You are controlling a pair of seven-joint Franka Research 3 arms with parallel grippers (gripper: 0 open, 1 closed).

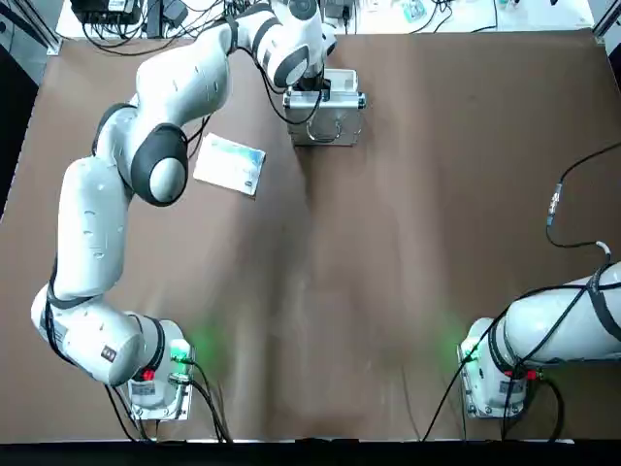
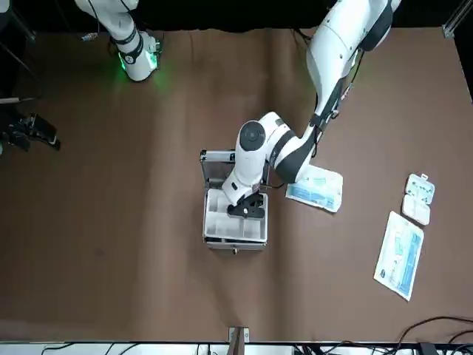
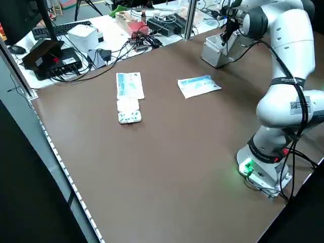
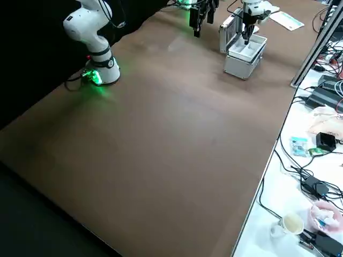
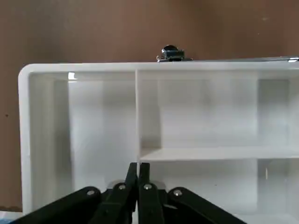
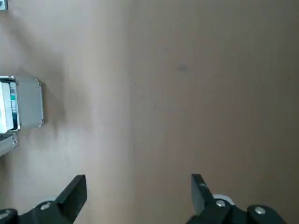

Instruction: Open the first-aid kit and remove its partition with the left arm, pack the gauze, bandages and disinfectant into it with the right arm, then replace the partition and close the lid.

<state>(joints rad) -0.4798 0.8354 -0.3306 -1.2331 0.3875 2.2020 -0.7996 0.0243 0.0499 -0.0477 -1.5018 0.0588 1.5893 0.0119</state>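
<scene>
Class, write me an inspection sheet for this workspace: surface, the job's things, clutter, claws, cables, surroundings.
Surface: brown table covering.
Job's things: first-aid kit open; partition still in it; white-and-blue packets outside.
Clutter: nothing seen between the arms' bases.
Left claw: over the partition, fingers together around or against a divider, grip uncertain.
Right claw: open, away from the kit, over the table.
Cables: black cable loops beside the right arm's base.
Surroundings: white desk holding electronics, a cup.

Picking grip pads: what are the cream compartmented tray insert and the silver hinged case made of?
Cream compartmented tray insert: likely molded plastic, semi-gloss; rounded rim, thin dividers, soft highlights. Silver hinged case: aluminum-look sheet, satin; metallic-grey sides. Solid or clad panels, can't tell.
</scene>
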